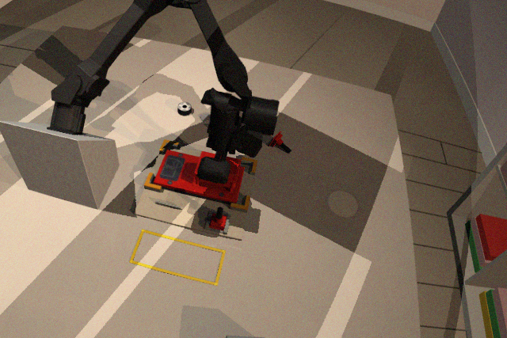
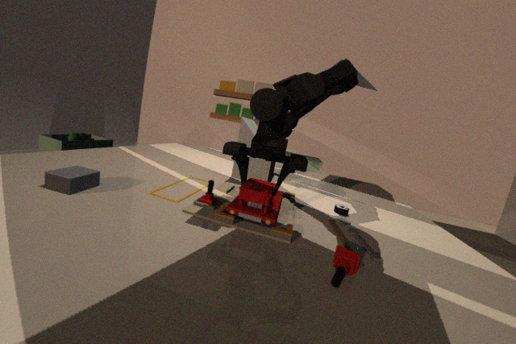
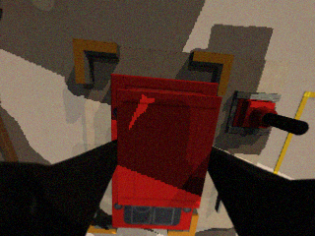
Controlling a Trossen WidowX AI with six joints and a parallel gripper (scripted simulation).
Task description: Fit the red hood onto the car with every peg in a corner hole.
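My gripper: spread wide, clamped on hood sides | hood: over car, seating unclear | likely light, stiff, slick; keep hold low on both sides

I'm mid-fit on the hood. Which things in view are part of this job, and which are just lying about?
Part of the job:
- red hood
- car chassis
- jig
- gripper

Lying about:
- black-and-white wheel
- grey block
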